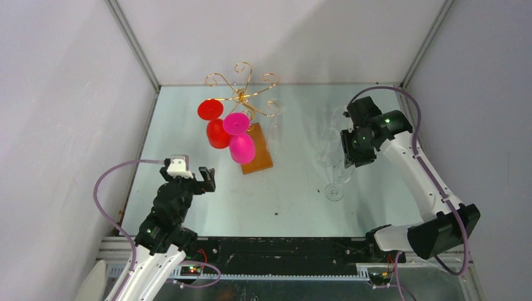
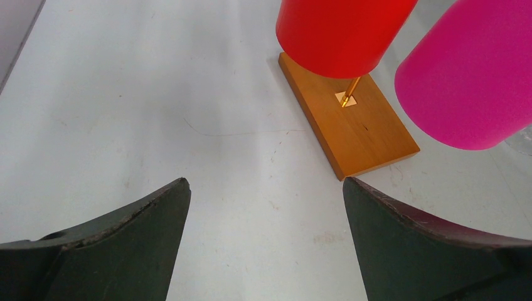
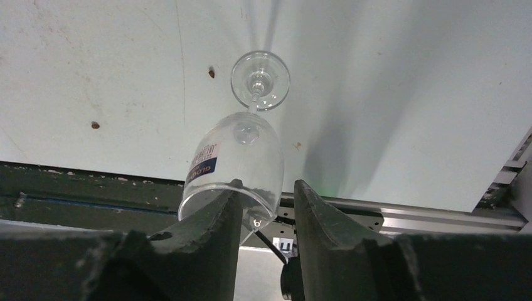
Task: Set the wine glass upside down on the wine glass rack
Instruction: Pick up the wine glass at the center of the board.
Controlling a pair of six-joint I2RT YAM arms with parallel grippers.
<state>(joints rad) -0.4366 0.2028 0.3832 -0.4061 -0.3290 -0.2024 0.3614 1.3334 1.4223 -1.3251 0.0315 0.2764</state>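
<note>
A clear wine glass (image 3: 235, 166) with a blue label stands upright on the table, its foot (image 3: 260, 78) down and its foot also showing in the top view (image 1: 334, 191). My right gripper (image 3: 268, 183) sits at its rim, one finger inside the bowl and the other outside, a gap left beside the glass wall. The wine glass rack (image 1: 241, 88) of gold wire rises from a brown wooden base (image 1: 258, 160) at the back centre. A red glass (image 1: 218, 133) and a pink glass (image 1: 241, 147) hang upside down on it. My left gripper (image 1: 207, 179) is open and empty, short of the base (image 2: 351, 125).
A faint second clear glass (image 1: 325, 147) stands just left of my right gripper. Another clear outline (image 1: 274, 128) shows at the rack's right side. Grey walls close the table on three sides. The black rail runs along the near edge (image 1: 276, 251).
</note>
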